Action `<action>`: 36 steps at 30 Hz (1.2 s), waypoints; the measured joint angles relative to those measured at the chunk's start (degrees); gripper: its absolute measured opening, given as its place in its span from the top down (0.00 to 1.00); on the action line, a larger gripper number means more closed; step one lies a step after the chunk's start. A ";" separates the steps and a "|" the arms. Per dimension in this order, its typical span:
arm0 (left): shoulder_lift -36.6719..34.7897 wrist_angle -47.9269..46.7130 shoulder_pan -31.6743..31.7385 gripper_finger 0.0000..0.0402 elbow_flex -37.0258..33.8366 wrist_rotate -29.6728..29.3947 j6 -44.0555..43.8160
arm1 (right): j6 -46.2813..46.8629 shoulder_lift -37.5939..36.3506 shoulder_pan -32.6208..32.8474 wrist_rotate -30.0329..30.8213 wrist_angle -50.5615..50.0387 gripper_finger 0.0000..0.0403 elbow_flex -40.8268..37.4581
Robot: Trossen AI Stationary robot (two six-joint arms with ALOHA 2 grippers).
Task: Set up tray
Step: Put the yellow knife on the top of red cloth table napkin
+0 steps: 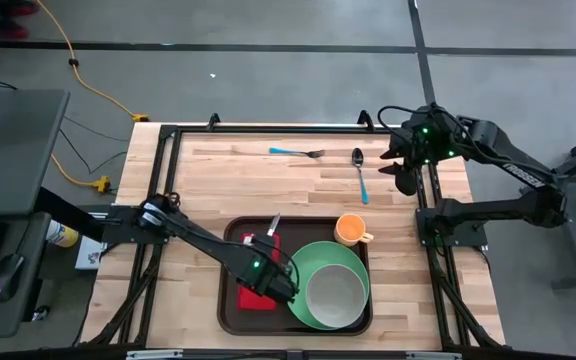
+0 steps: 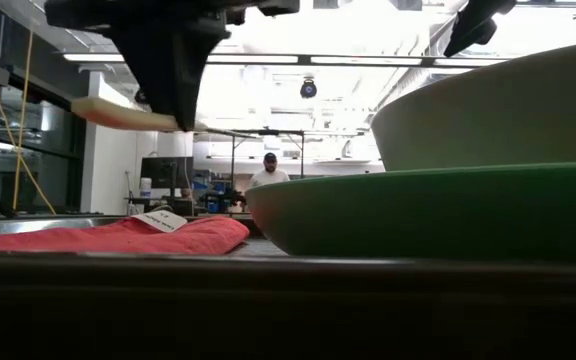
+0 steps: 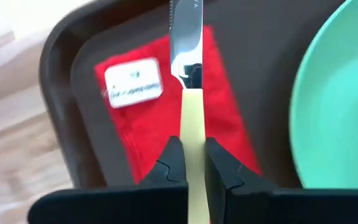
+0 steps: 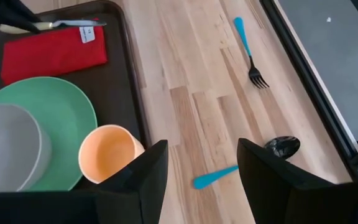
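The dark brown tray (image 1: 230, 300) lies at the table's near middle. On it are a red napkin (image 3: 145, 127) with a white label, and a green plate (image 1: 313, 258) carrying a grey bowl (image 1: 335, 292). My left gripper (image 3: 191, 146) hovers over the napkin, shut on a cream-handled knife (image 1: 274, 225). An orange cup (image 1: 351, 231) stands at the tray's far right rim. A blue-handled fork (image 1: 296, 152) and spoon (image 1: 360, 172) lie on the wood farther back. My right gripper (image 4: 202, 155) is open above the table's far right, near the spoon. My left gripper pinches the knife's cream handle (image 3: 191, 127) between its two fingers, which point down across the handle. The blade (image 3: 185, 31) sticks out ahead toward the table's far side. In the low view the handle (image 2: 118, 115) hangs clear above the napkin (image 2: 118, 235), roughly level.
Bare wood lies left and right of the tray and between it and the fork. A black frame (image 1: 428, 215) runs along the table's edges. In the low view a person (image 2: 268, 175) stands far off in the room behind.
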 joint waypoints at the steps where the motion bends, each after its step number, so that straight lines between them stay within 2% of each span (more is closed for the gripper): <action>1: -0.05 -0.35 0.34 0.89 -0.03 -0.70 0.13 | 0.25 0.00 0.02 -0.01 -0.01 0.58 0.00; 8: -0.83 0.44 0.57 0.89 0.57 -6.49 2.15 | 1.13 0.00 0.02 -0.07 -0.57 0.58 0.00; 18: -0.85 2.58 0.56 0.89 0.75 -11.53 7.19 | 2.02 0.00 0.02 -0.26 -1.36 0.58 0.00; 20: -0.85 2.39 0.63 0.89 0.75 -7.84 7.93 | 2.21 0.00 0.02 -0.26 -1.42 0.58 0.00; 23: -0.85 -1.25 0.16 0.89 0.63 -0.82 1.85 | 3.88 0.00 0.02 -0.79 -1.43 0.58 0.00; 27: -0.30 -1.80 -0.36 0.89 0.12 5.53 0.49 | 4.59 -0.30 0.04 -2.42 -1.86 0.58 0.00; 32: 2.67 -1.52 0.30 0.89 0.08 7.81 0.32 | 4.12 -1.18 0.04 -2.45 -1.85 0.58 0.00; 36: 5.24 4.28 0.63 0.89 0.05 8.62 0.21 | 3.69 -1.70 0.02 -2.44 -1.86 0.58 0.00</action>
